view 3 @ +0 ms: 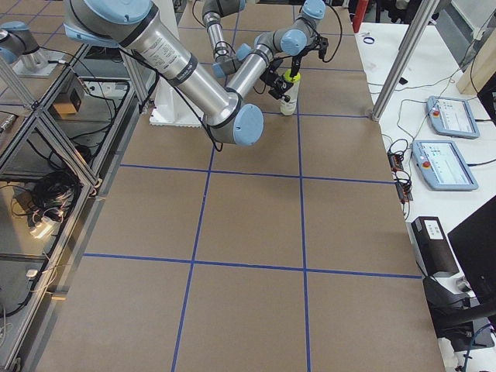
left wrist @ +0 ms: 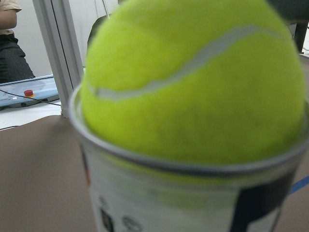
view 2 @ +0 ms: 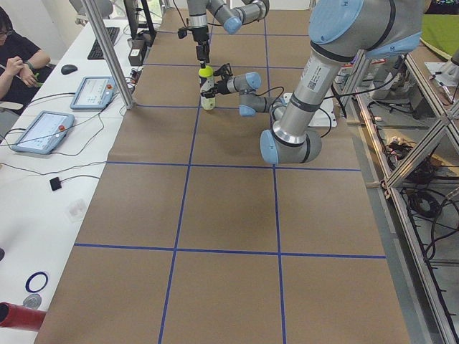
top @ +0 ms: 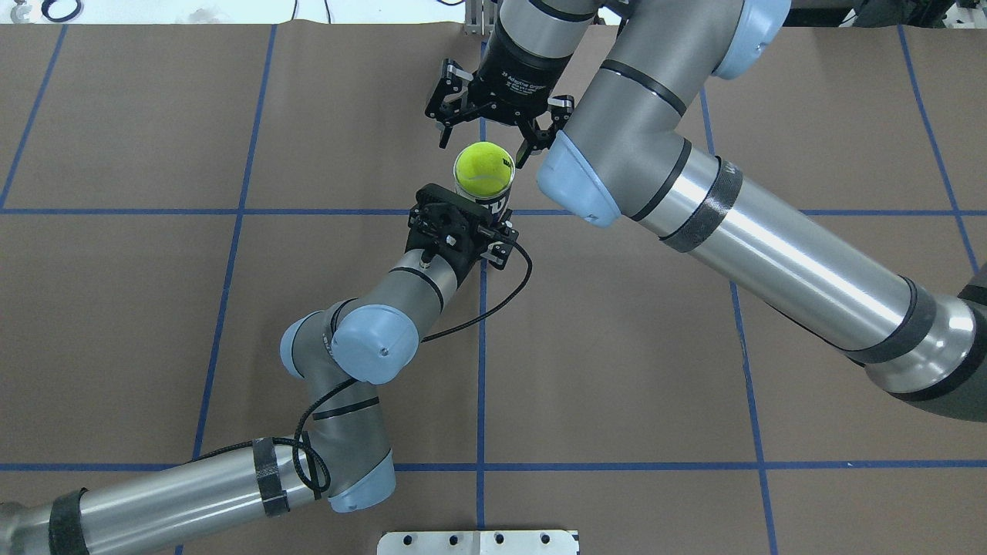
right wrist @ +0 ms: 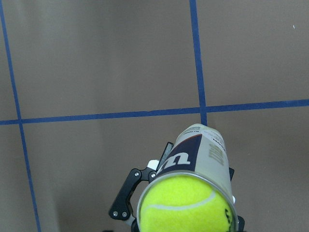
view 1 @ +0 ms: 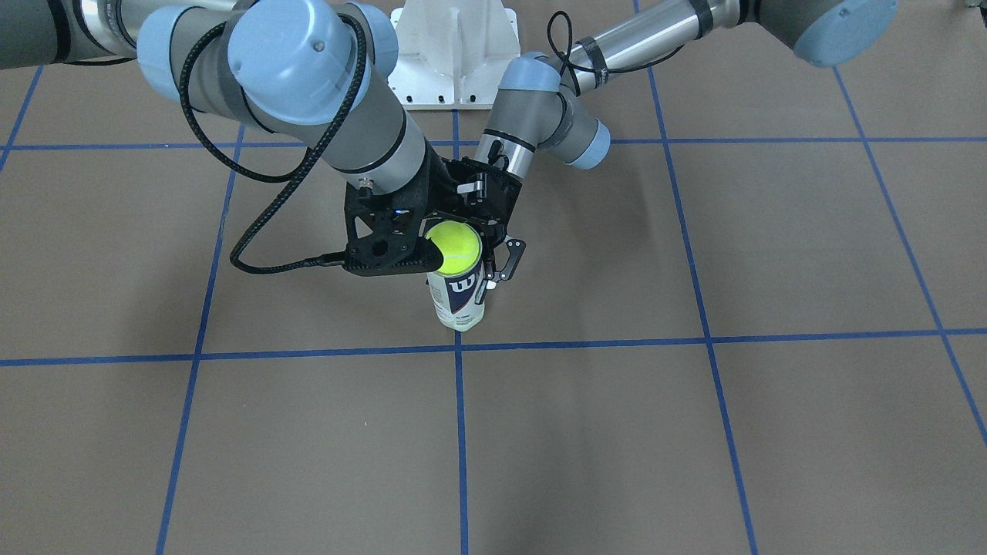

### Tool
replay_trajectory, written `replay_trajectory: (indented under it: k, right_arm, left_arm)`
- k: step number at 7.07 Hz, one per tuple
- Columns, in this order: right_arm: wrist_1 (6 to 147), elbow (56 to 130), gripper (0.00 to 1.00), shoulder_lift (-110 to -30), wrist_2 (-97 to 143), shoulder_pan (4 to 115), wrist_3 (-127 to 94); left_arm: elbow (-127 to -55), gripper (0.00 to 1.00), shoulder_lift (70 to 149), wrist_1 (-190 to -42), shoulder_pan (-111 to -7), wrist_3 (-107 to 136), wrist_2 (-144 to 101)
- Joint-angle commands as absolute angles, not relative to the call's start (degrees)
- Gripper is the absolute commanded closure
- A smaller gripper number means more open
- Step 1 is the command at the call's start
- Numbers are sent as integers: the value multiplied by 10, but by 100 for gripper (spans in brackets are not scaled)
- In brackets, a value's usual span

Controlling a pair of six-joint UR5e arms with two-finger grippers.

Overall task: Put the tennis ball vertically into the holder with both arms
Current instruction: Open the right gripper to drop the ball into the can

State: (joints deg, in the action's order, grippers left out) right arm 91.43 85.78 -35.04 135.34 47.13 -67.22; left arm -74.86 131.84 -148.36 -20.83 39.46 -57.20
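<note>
The tennis ball [top: 483, 168] sits in the metal-rimmed mouth of the holder [view 1: 459, 297], its upper half standing out above the rim [left wrist: 193, 164]. The holder stands upright on the brown table. My left gripper [top: 493, 210] is shut on the holder just below its mouth; one of its fingers [right wrist: 126, 198] shows beside the label. My right gripper [top: 484, 152] hangs above the ball, open, with its jaws spread wider than the ball. The right wrist view looks down on the ball [right wrist: 186, 205] and the holder [right wrist: 200, 154].
The white base pedestal [view 1: 455, 54] stands at the robot's side of the table. Blue tape lines [view 1: 459, 432] cross the brown surface. A seated person [view 2: 18, 50] and tablets [view 2: 43, 130] are at a side desk. A red cylinder [view 2: 18, 315] lies there too.
</note>
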Motion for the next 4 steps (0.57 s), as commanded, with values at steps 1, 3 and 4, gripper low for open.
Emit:
replay_trajectory:
  k: [1,3,4]
  right_arm:
    - [915,862,0,-352,1360,492,-671]
    - [916,865,0,-359,1364,497,-664]
    - [916,865,0,-359,1364,502,-662]
  left_arm:
    - [-748,7,1318,-1483,-208,395,-571]
    - [-748,7,1318,-1484,-207,395,-571]
    - [-748,7,1318,-1483,-207,395,-571]
